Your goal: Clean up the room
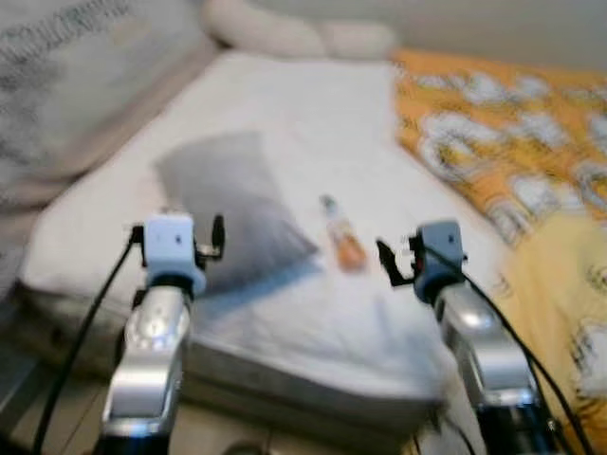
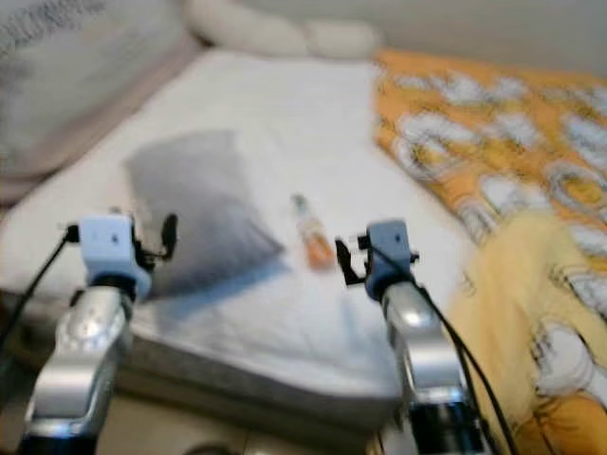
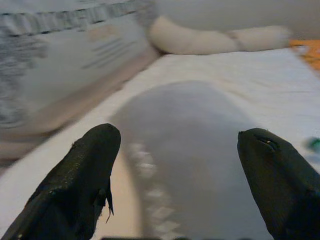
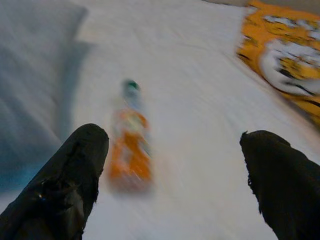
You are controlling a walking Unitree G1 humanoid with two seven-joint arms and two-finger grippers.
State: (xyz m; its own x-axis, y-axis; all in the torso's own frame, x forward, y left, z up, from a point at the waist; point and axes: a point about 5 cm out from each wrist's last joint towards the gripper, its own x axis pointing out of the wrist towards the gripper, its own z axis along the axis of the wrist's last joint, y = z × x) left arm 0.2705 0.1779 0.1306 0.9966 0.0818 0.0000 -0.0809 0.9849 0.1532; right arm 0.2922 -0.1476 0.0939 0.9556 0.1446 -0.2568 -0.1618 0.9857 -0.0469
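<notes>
An orange bottle [image 1: 343,237] with a green cap lies on its side on the white bed sheet [image 1: 313,114]. A grey pillow [image 1: 237,204] lies flat to its left. My left gripper [image 3: 178,135] is open and hovers at the near edge of the grey pillow [image 3: 195,150]. My right gripper [image 4: 175,135] is open too, held just short of the bottle [image 4: 130,150], which lies slightly left of the gap between the fingers. Both arms are raised over the bed's front edge, left gripper [image 1: 176,226] and right gripper [image 1: 403,258]. The views are blurred.
An orange and yellow patterned blanket [image 1: 512,142] covers the bed's right side. White pillows [image 1: 294,33] lie at the far end. A pale patterned cover [image 1: 66,76] rises along the left. Floor [image 1: 218,436] shows below the mattress edge.
</notes>
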